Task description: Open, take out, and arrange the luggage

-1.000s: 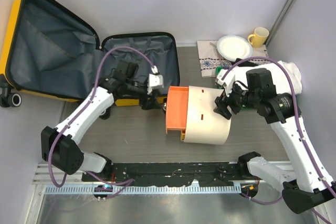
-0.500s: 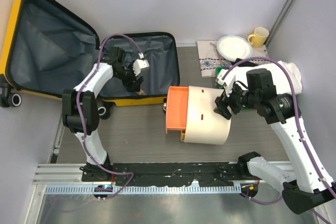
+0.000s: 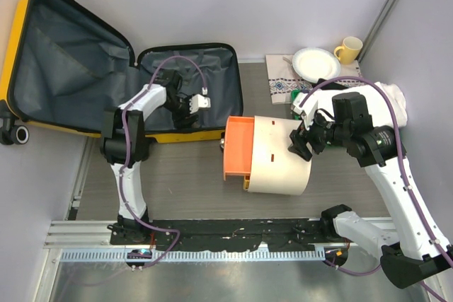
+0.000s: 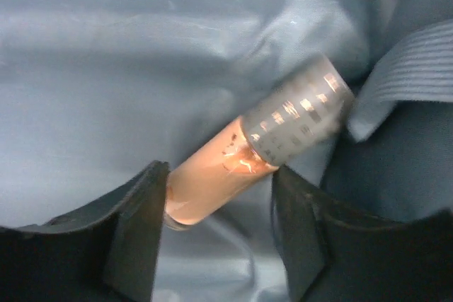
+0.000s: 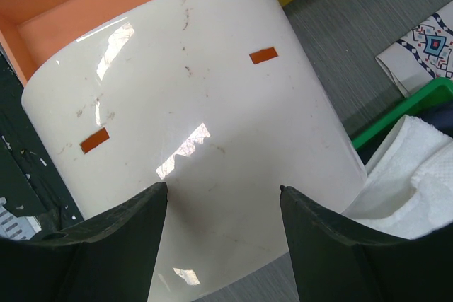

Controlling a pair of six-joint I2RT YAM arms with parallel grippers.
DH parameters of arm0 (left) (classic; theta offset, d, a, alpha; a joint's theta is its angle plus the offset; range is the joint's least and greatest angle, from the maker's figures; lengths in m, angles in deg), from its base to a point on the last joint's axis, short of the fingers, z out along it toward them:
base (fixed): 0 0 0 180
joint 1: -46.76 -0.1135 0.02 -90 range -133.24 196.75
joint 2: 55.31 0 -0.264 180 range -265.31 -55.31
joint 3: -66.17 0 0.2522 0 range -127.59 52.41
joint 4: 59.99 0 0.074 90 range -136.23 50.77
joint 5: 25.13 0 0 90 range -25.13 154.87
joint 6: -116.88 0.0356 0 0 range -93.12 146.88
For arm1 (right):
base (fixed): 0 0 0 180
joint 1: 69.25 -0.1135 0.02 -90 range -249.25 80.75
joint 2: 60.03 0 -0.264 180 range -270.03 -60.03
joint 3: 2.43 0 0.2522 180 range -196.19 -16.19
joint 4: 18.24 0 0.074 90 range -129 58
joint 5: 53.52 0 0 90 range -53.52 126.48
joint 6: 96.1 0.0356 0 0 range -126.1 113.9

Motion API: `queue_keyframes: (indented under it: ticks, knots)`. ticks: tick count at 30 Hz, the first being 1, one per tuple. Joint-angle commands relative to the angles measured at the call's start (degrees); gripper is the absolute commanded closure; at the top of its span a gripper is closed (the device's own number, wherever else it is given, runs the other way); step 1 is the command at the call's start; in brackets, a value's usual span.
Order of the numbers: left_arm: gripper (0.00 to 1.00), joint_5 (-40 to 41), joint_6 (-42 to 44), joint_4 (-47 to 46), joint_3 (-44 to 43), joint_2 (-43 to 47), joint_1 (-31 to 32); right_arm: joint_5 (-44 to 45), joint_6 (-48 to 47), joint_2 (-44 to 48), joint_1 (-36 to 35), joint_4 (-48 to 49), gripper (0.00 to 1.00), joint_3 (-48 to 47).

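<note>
The yellow luggage (image 3: 14,47) lies open at the back left, its lid against the wall and its grey-lined base half (image 3: 219,76) beside it. My left gripper (image 3: 185,109) is down inside the base half. In the left wrist view it (image 4: 219,175) is open, its jaws on either side of the peach end of a small tube (image 4: 212,182) with a grey patterned cap (image 4: 301,114) that lies on the lining (image 4: 106,68). My right gripper (image 3: 297,143) is open and empty just above the cream cylinder (image 5: 191,104).
The cream cylinder (image 3: 279,157) with its orange end (image 3: 237,148) lies mid-table. A green tray (image 5: 417,104) and a white towel (image 5: 400,175) sit to its right. A plate (image 3: 316,63), a yellow mug (image 3: 348,49) and a patterned cloth (image 3: 282,86) are at the back right.
My left gripper has swung from beside the cylinder's orange end back into the luggage's base half, down to the tube. The right arm has not moved.
</note>
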Motion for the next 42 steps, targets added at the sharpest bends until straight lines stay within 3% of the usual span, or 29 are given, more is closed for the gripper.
queue_keyframes:
  ticks: [1,2,3,7,8,12,17,23,29,36,42]
  knots:
    - [0.48,0.83,-4.05,-2.64,-2.92,-4.61,-0.12,13.06,-3.62,-5.25,0.31,-11.85,0.3,4.71]
    - [0.54,-0.13,-5.02,-3.94,-3.27,-4.53,-0.82,13.06,-3.62,-5.34,0.22,-11.85,0.3,4.62]
    - [0.66,-1.01,-7.64,-4.91,-3.1,-3.48,-1.18,13.06,-3.62,-5.43,0.31,-11.85,0.3,4.54]
    - [0.87,-3.39,-12.32,-9.75,-2.31,-0.76,-2.67,12.98,-3.8,-5.43,0.22,-11.94,0.3,4.62]
    - [1.0,-3.4,-13.29,-10.89,-2.57,-0.4,-3.02,12.98,-3.88,-5.25,0.22,-11.94,0.3,4.62]
    - [1.0,-5.67,-15.75,-8.62,-5.12,0.92,-3.99,12.98,-4.15,-5.17,0.22,-11.94,0.3,4.71]
    - [1.0,-7.78,-28.92,-4.15,-10.55,3.99,-4.17,12.89,-4.15,-4.81,0.22,-11.85,0.3,4.8]
    - [1.0,-16.83,-59.99,1.93,-16.81,9.78,-3.29,12.89,-3.89,-4.37,0.22,-11.76,0.3,4.88]
    - [1.0,-15.01,-87.06,-2.01,-9.26,20.86,0.48,12.98,-3.45,-2.71,0.22,-11.32,0.3,5.67]
    - [1.0,-15.34,-106.69,-3.15,-1.53,30.88,6.72,14.03,-2.65,-0.07,0.22,-10.35,0.3,6.38]
    - [1.0,-13.33,-111.11,-7.38,5.95,39.06,13.57,15.7,-2.04,0.81,0.22,-9.04,0.3,7.08]
